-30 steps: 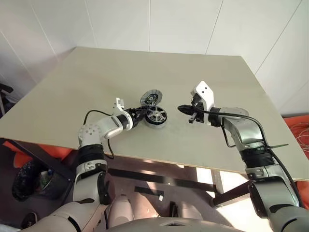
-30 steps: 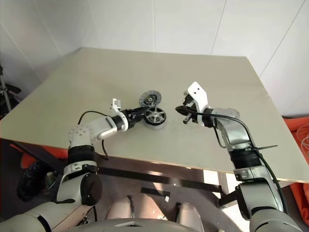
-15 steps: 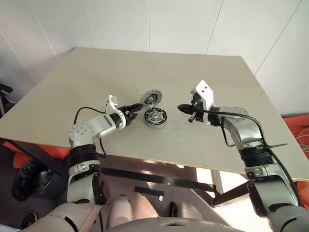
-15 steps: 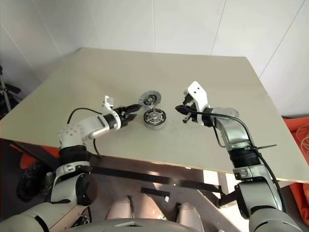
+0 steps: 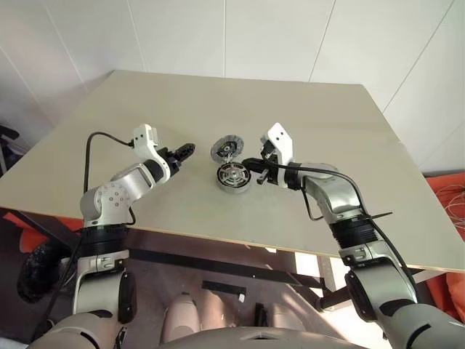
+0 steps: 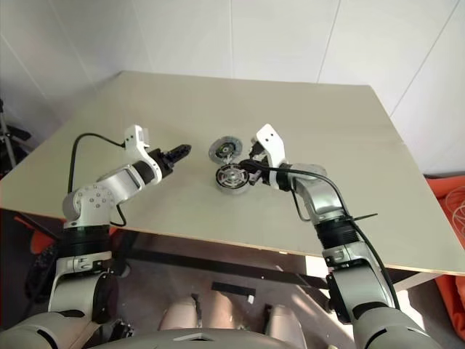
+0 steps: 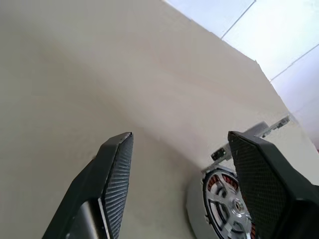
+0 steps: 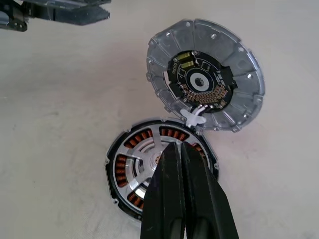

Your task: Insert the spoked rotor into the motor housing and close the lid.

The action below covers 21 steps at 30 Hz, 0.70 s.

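The motor housing (image 8: pixel 121 168) lies flat on the table near its middle, coppery windings showing. The silver spoked rotor (image 8: pixel 144 167) sits inside it. The lid (image 8: pixel 209 74) stands tilted open against the housing's far side, inner face with a circuit board showing, joined by a white link. My right gripper (image 5: pixel 248 163) is shut and empty, its tips (image 8: pixel 178 147) just over the housing's right part. My left gripper (image 5: pixel 186 149) hovers open and empty to the left of the housing, apart from it, with its fingers (image 7: pixel 117 174) spread wide.
The beige table (image 5: pixel 305 116) has bare surface all around the motor parts. Its front edge runs close below both arms. White walls rise behind it, and a dark object sits on the floor past the table's left corner.
My left gripper has drawn back from the housing, leftward and upward, rolling as it went. The right gripper has moved left up to the housing. Housing and lid have stayed put, but the rotor has gone down into the housing.
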### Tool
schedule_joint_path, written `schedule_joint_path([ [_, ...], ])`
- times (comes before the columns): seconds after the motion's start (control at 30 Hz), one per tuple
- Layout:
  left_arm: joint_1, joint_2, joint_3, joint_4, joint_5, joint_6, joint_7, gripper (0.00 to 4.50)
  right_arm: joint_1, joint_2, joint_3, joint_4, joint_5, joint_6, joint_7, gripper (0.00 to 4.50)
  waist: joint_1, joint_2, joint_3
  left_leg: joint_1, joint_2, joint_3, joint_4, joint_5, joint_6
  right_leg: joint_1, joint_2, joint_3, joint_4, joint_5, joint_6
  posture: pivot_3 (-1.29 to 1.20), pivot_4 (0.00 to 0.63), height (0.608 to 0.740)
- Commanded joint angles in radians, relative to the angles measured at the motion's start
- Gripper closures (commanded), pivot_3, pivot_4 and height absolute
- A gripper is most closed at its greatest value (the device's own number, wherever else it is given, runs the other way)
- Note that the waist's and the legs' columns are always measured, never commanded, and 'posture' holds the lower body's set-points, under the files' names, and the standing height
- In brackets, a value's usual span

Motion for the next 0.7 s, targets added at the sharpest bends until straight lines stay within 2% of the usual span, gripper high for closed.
schedule_joint_path([
  [0.03, -0.005, 0.006, -0.019, -0.049, 0.015, -0.029, -0.046, 1.26, -0.045, 0.020, 0.004, 0.032, -0.012, -0.025, -0.017, 4.50, 0.001, 0.000, 0.000, 0.000, 0.000, 0.000, 0.000, 0.000, 0.000, 0.000, 0.000, 0.000, 0.000, 0.000, 0.000, 0.00, 0.000, 0.740],
  [0.27, 0.009, -0.005, -0.018, -0.056, 0.026, -0.025, -0.050, 1.26, -0.021, 0.081, 0.033, 0.150, -0.052, -0.064, -0.062, 4.50, -0.003, 0.000, 0.000, 0.000, 0.000, 0.000, 0.000, 0.001, -0.001, -0.001, 0.000, 0.000, 0.001, 0.000, 0.000, 0.00, 0.000, 0.740],
  [0.47, 0.001, -0.003, -0.014, -0.051, 0.024, -0.022, -0.055, 1.26, -0.027, 0.077, 0.013, 0.156, -0.048, -0.067, -0.075, 4.50, -0.003, 0.000, 0.000, 0.000, 0.000, 0.000, -0.001, 0.001, -0.001, -0.001, 0.000, 0.000, 0.001, 0.000, 0.000, 0.00, 0.000, 0.740],
  [0.7, -0.003, -0.012, -0.022, -0.040, 0.022, -0.021, -0.067, 1.26, -0.026, 0.035, -0.008, 0.049, -0.016, -0.037, -0.045, 4.50, -0.002, 0.000, 0.000, 0.000, 0.000, 0.000, 0.000, 0.001, -0.001, -0.001, 0.000, 0.000, 0.001, 0.000, 0.000, 0.00, 0.000, 0.740],
])
